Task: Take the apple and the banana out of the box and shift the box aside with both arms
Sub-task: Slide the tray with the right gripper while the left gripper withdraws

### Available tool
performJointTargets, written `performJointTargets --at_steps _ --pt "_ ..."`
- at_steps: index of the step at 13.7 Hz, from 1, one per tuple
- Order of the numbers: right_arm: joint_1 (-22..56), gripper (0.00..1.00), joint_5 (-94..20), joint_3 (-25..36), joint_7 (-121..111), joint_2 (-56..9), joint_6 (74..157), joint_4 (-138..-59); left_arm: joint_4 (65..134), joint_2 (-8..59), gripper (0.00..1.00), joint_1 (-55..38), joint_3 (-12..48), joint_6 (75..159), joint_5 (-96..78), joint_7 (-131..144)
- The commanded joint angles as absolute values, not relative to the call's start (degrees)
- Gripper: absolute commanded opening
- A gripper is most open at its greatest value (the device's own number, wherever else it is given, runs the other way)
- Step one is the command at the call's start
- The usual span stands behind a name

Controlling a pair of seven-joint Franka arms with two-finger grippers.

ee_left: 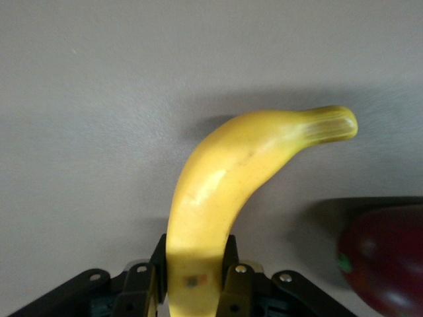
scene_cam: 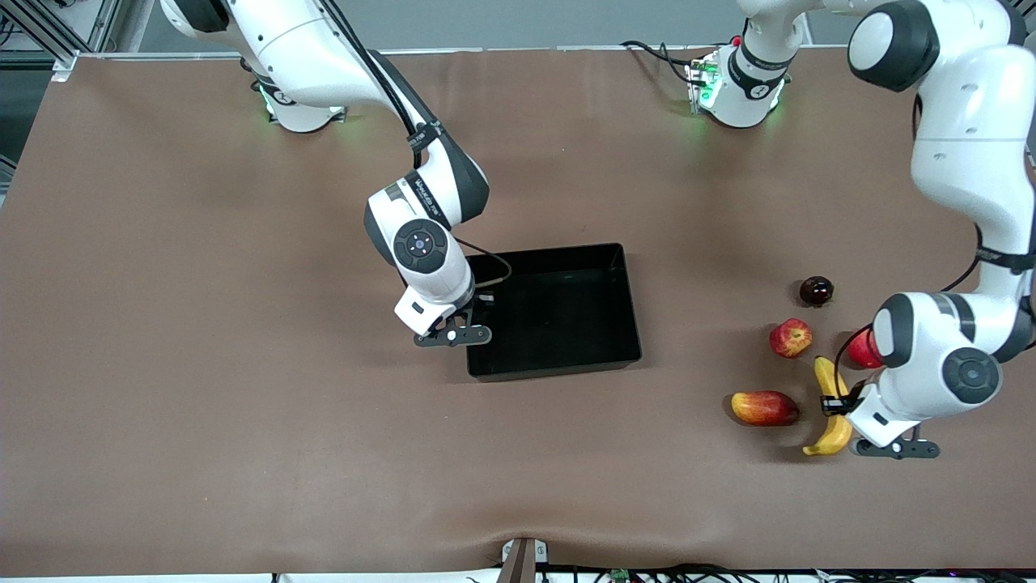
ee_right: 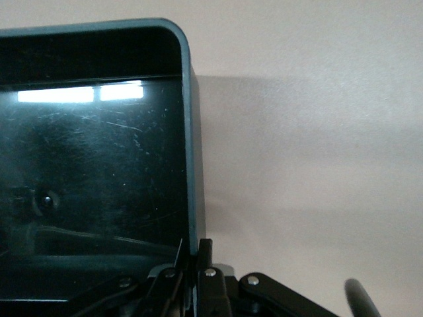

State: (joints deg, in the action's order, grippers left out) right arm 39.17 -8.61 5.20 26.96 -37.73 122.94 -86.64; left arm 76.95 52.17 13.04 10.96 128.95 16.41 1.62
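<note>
The black box (scene_cam: 558,312) stands open and empty at the table's middle. My right gripper (scene_cam: 479,304) is shut on its wall toward the right arm's end; in the right wrist view the gripper (ee_right: 198,254) pinches that thin wall of the box (ee_right: 192,132). My left gripper (scene_cam: 836,405) is shut on the middle of the yellow banana (scene_cam: 834,429), low at the table. The left wrist view shows the banana (ee_left: 225,172) between the fingers of my left gripper (ee_left: 193,264). The streaked apple (scene_cam: 791,338) lies beside the banana, farther from the front camera.
A red-yellow mango-like fruit (scene_cam: 765,407) lies beside the banana, toward the box. A plain red round fruit (scene_cam: 859,350) is partly hidden by the left arm and shows in the left wrist view (ee_left: 386,264). A dark round fruit (scene_cam: 816,291) lies farther from the front camera.
</note>
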Motion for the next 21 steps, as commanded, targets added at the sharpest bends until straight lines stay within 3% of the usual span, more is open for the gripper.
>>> performJointTargets --at_steps 1,2,3,7,11,17,21 --pt "34.56 0.0 -8.35 5.1 27.25 -32.89 114.39 -84.56 76.38 53.7 0.43 12.92 9.93 129.9 17.4 1.05" --pt "33.41 0.0 -8.35 5.1 27.51 -30.78 110.69 -84.46 76.38 53.44 0.86 12.92 10.02 129.9 17.32 1.23" --pt "32.53 0.0 -8.0 5.36 27.51 -28.33 108.83 -85.07 76.29 52.92 1.0 12.83 10.02 129.9 17.31 1.58" --pt "23.14 0.0 -7.74 5.27 26.38 -20.49 100.13 -87.71 76.72 46.96 1.0 12.83 10.63 128.68 16.87 1.67" --pt "10.06 0.0 -7.73 5.27 10.42 -15.91 98.0 -92.36 76.73 36.67 1.0 12.74 13.79 118.58 16.79 1.41" --pt "-5.87 0.0 -6.25 5.36 -8.78 -17.92 99.31 -93.43 76.73 20.94 1.0 12.74 18.01 98.91 13.19 4.56" --pt "-13.25 0.0 -5.36 5.36 -17.2 -21.79 107.98 -97.36 77.16 12.94 1.0 13.01 21.0 90.19 10.91 6.85"
